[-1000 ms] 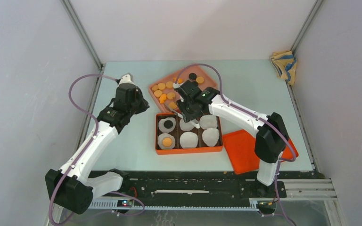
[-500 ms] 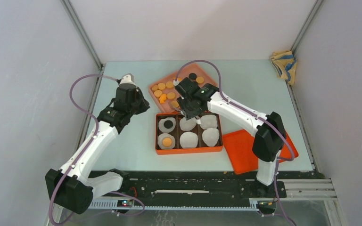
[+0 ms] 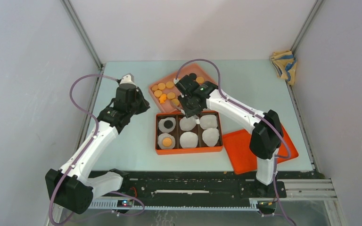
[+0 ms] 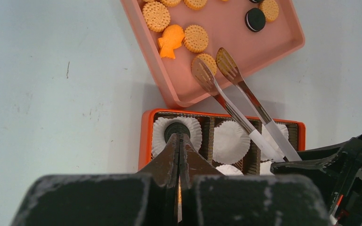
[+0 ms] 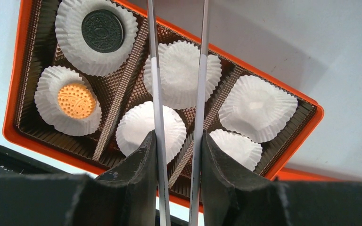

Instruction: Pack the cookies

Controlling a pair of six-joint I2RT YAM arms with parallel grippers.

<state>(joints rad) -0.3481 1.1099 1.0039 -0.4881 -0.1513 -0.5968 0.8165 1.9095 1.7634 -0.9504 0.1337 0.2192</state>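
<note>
Ahead of right gripper, pinching tongs, tong tips have swung off box to straddle an orange cookie at tray edge, so next pick starting; left gripper pressed together, empty.

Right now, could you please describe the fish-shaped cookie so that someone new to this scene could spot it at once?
Find the pink tray lying just beyond the orange compartment box. Among its orange cookies, left of the tips of the tongs, the fish-shaped cookie is the only one in clear view with a tail; its neighbours are all plain round discs.
</note>
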